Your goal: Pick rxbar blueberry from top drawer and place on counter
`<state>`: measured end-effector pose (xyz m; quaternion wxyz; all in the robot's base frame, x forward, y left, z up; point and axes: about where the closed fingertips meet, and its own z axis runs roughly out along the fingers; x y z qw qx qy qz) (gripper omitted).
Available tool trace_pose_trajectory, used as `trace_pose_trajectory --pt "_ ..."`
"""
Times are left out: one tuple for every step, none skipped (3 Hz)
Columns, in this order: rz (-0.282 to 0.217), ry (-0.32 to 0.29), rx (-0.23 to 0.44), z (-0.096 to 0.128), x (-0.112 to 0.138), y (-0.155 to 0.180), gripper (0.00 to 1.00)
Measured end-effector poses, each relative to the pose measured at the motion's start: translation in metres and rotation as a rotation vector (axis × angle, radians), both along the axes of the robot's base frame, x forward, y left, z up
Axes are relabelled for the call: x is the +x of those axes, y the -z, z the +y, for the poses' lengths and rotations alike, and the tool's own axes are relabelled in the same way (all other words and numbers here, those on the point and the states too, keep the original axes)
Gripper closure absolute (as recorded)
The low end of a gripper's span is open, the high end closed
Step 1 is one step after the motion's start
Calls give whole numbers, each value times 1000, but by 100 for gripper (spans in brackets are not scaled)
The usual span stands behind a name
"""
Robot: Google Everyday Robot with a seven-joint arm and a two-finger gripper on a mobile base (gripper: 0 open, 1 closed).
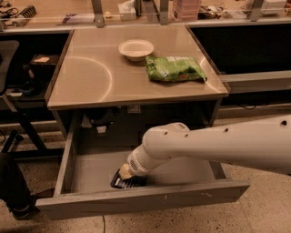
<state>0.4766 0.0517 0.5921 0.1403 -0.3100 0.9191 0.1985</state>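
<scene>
The top drawer is pulled open under the counter. A dark rxbar blueberry lies flat on the drawer floor near the front panel. My white arm reaches in from the right and slopes down into the drawer. Its gripper sits directly over the bar's left half, touching or nearly touching it. The arm's wrist covers most of the gripper, and part of the bar is hidden under it.
On the counter stand a white bowl and a green chip bag. A cluttered shelf with metal posts runs behind. A dark chair base stands left of the drawer. The drawer's left half shows bare grey floor.
</scene>
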Motion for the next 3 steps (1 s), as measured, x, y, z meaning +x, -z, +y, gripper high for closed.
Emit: trace_pose_trajectory --pt "0 0 0 0 0 -2 100" --pt "33 -13 34 -5 5 -14 100" --pt "64 -28 62 -12 12 -30 100"
